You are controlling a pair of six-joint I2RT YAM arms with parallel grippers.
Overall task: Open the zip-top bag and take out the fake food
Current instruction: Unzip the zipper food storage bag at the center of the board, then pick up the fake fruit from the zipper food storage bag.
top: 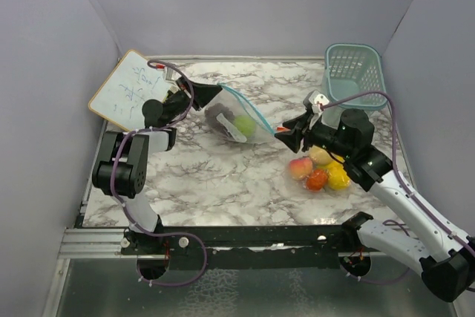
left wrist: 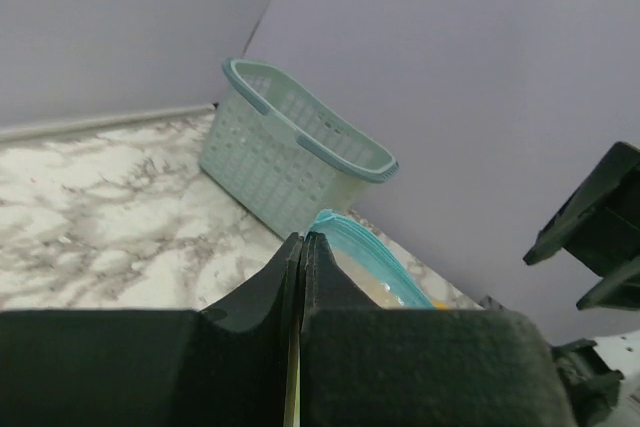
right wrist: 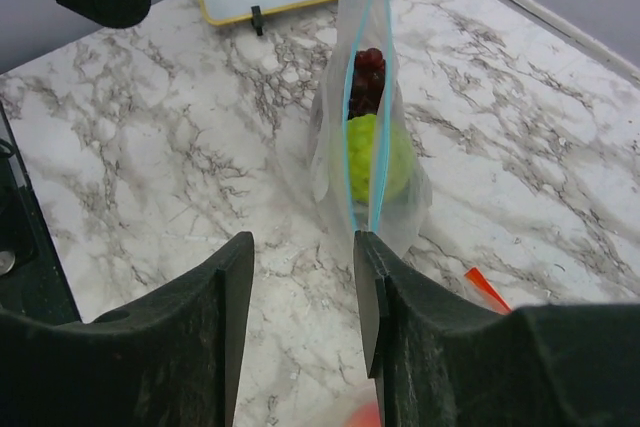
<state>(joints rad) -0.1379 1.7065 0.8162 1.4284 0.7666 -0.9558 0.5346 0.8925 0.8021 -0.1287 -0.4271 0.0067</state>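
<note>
The bag (top: 258, 130) pinched in left jaws holds grapes (right wrist: 367, 72), green ball (right wrist: 382, 157); right jaws gape empty.

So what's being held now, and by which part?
The left end effector pinches the zip-top bag at one end of its blue zipper edge. The right end effector is open, holding nothing.

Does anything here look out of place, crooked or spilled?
Only the whiteboard stands out: it sits tilted at the table's far left edge. Nothing is spilled. The bag hangs from the shut left gripper with grapes and a green ball inside.
</note>
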